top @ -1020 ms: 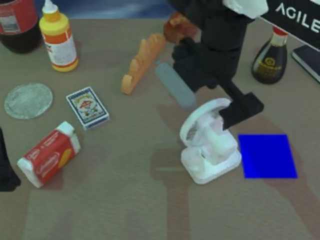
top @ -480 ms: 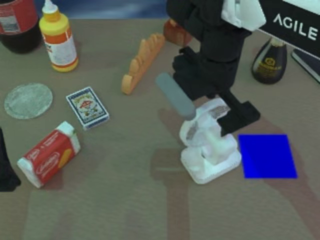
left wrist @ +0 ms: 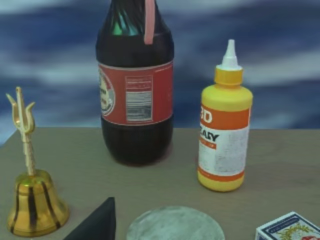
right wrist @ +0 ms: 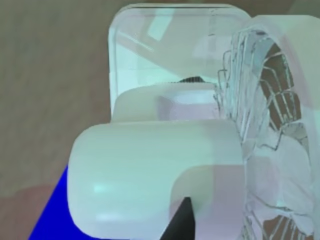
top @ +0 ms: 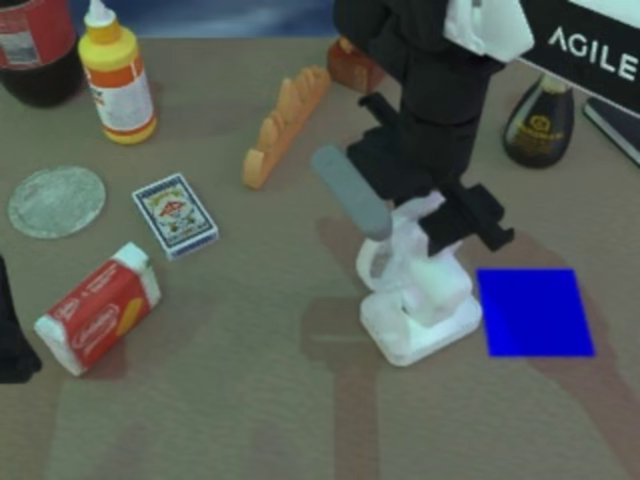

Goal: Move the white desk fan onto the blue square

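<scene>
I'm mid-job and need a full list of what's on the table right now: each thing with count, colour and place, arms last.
white desk fan: 1, white, right of centre, beside the square
blue square: 1, blue, right, bare
cola bottle: 1, dark, red label, far left corner
squeeze bottle: 1, yellow, far left
round disc: 1, grey, left
card box: 1, blue-edged, left of centre
carton: 1, red-and-white, near left
bread: 1, orange-brown, far centre
soy bottle: 1, dark, far right
bell: 1, gold, left wrist view only
right gripper: 1, black, at the fan's top
left arm: 1, black, parked at left edge
</scene>
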